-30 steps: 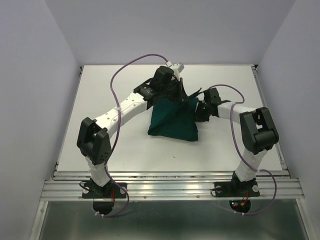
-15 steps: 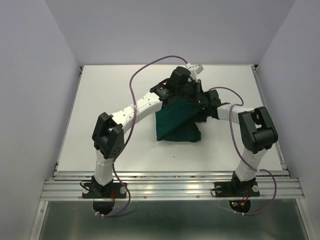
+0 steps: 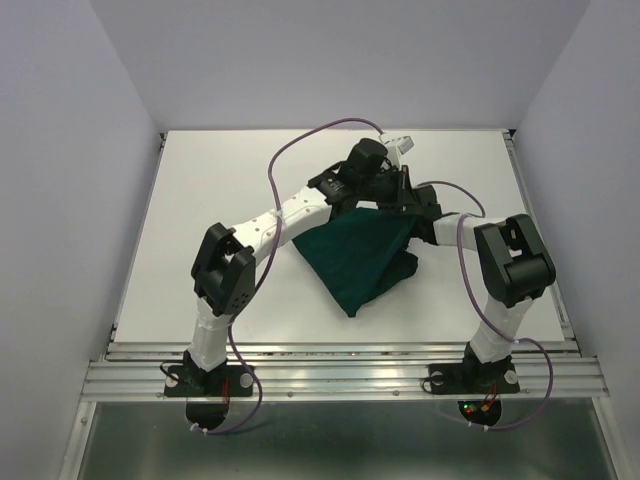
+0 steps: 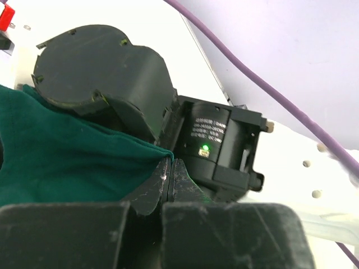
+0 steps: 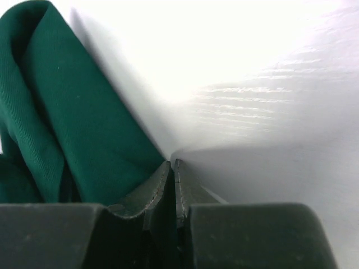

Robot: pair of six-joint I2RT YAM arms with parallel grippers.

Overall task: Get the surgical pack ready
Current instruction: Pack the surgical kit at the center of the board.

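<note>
Closest to my bases, the dark green drape (image 3: 358,262) comes down to a point over the white tabletop (image 3: 190,290), a little right of centre. I cannot tell whether that tip touches the surface. Farther back the cloth widens into a broad triangle, and its upper edge runs beneath my left forearm. A bunched fold sits on its right side, near my right arm.

Beyond that, at the cloth's upper right corner, my left pincer (image 4: 170,170) is clamped tight on a fold of the drape. The dark wrist housing (image 4: 224,147) of my right arm, with a green light on it, is just beside it. My right pincer (image 5: 173,166) is drawn to a thin slit, with the drape's edge running into its tips. Farthest back, a purple cable (image 3: 305,140) arches above the tabletop.
</note>
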